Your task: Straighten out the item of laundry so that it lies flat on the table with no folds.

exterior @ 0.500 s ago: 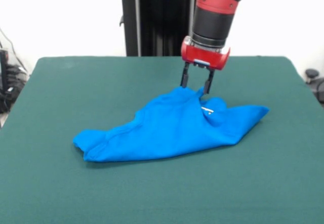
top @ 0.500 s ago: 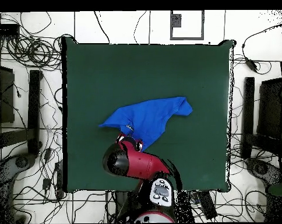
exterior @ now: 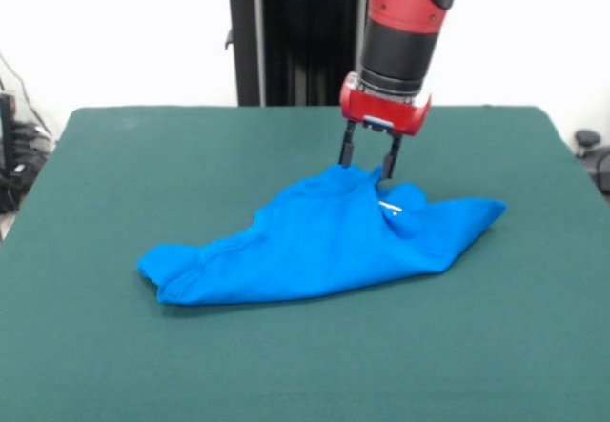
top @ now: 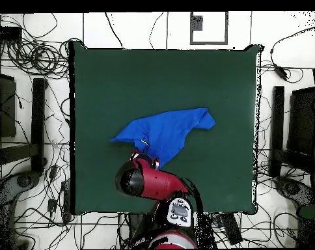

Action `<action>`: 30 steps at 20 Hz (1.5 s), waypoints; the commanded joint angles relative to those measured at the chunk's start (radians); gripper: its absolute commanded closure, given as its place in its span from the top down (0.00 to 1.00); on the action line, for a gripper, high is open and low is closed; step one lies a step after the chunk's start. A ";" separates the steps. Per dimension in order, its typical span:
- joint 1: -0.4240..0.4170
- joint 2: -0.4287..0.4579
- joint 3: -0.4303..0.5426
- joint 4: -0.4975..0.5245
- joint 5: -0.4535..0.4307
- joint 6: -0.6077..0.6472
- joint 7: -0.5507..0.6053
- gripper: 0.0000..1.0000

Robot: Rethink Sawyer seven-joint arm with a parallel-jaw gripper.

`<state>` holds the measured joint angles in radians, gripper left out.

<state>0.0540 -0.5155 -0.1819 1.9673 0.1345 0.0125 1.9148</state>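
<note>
The bright blue T-shirt (exterior: 324, 241) lies crumpled in a long heap on the dark green table (exterior: 143, 155), plain side showing, with a small white tag (exterior: 391, 208) near its raised far edge. No print shows. My gripper (exterior: 367, 168) hangs just over that raised edge, its fingers (exterior: 389, 160) apart, open and holding nothing. In the overhead view the shirt (top: 166, 130) lies near the middle of the table (top: 121, 78), and the gripper (top: 145, 156) is at the shirt's edge nearest the robot base.
The robot's black pedestal (exterior: 286, 41) stands behind the table's far edge. Cables and black stands (top: 36, 124) surround the table on the floor. Green cloth shows on all sides of the shirt.
The gripper has come down slightly over the shirt's raised edge. The shirt has not moved.
</note>
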 commanded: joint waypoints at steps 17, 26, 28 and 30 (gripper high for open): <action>0.040 0.111 0.104 -0.030 0.078 -0.069 0.232 1.00; 0.056 0.102 0.085 -0.030 0.087 -0.068 0.234 0.00; 0.049 0.100 0.089 -0.029 0.084 -0.066 0.231 0.00; 0.037 0.096 0.098 -0.027 0.082 -0.061 0.229 0.00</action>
<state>0.0859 -0.4225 -0.1816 1.9667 0.1501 -0.0152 1.9148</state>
